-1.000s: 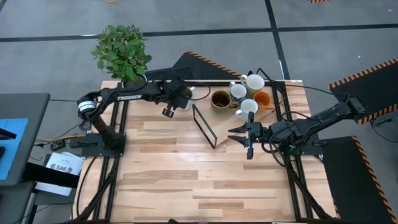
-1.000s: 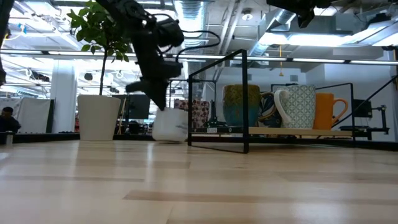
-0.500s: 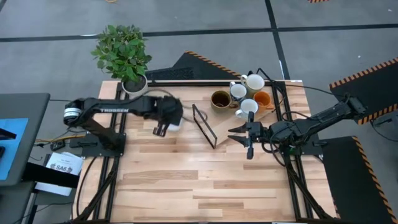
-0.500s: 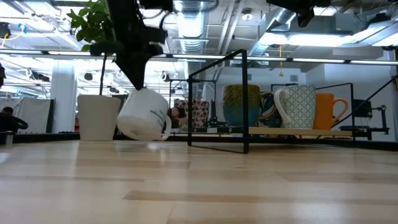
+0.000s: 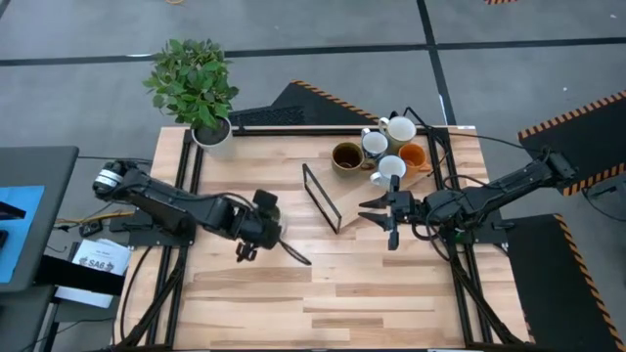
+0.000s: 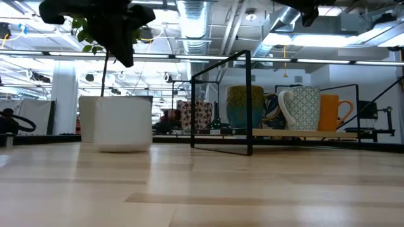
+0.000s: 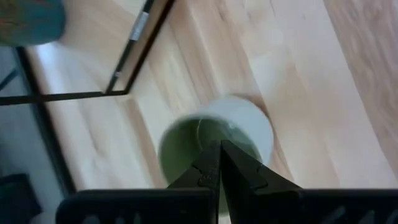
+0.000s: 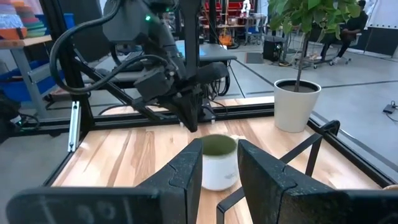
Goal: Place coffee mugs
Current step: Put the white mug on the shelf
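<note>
Your left gripper [image 5: 262,227] sits over the middle-left of the bench [image 5: 323,293], about nine o'clock from the wire rack [image 5: 323,198], and its fingers are pinched tight together on nothing, well above the pale mug [image 7: 214,140]. Look at that mug: upright on the wood, creamy white outside, green glaze inside, mouth open to the wrist camera, with the fingers [image 7: 217,171] hovering above it. From bench height it reads as a plain, straight-sided pale cup [image 6: 123,126] standing flat, the dark arm hanging above it; I cannot see its handle. Your right gripper [image 5: 391,208] waits at three o'clock of the rack, fingers partly spread and holding nothing, aimed toward the pale mug. At one o'clock from the rack the other mugs cluster on a low wooden tray [image 5: 423,175]: a brown mug [image 5: 346,156], an orange mug [image 5: 413,154], a cream mug [image 5: 400,129] and two white patterned mugs [image 5: 375,144]. The potted plant [image 5: 196,83] stands at the bench's ten o'clock corner.
</note>
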You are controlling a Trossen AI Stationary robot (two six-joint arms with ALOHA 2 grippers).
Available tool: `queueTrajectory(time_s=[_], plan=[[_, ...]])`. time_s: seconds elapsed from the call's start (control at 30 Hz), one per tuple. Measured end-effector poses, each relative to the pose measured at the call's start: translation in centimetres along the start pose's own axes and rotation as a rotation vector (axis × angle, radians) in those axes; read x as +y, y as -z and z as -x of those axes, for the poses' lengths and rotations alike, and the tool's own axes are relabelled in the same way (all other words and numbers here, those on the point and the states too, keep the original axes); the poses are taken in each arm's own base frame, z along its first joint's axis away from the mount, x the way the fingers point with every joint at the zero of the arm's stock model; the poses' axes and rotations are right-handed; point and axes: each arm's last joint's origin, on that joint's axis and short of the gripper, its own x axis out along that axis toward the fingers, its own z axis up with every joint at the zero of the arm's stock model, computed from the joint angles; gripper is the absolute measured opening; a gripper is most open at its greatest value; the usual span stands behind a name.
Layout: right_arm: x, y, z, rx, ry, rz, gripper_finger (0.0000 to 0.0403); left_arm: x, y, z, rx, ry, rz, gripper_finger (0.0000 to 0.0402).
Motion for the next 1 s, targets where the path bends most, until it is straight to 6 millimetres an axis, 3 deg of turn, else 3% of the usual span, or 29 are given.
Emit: queueTrajectory(time_s=[0.27, 0.77, 1.0], plan=[[0.0, -0.1, 0.0, -0.008, -0.001, -0.028, 0.0127, -0.1, 0.4, 0.2, 0.054, -0.097, 0.073, 0.0000], [0.0, -0.1, 0.0, -0.006, -0.003, -0.028, 0.0127, 5.9, 3.3, -3.1, 0.111, 0.140, 0.246, 0.0000], [0.0, -0.1, 0.0, -0.006, -0.004, -0.029, 0.0127, 3.9, 5.5, -6.8, 0.101, 0.199, 0.261, 0.0000]])
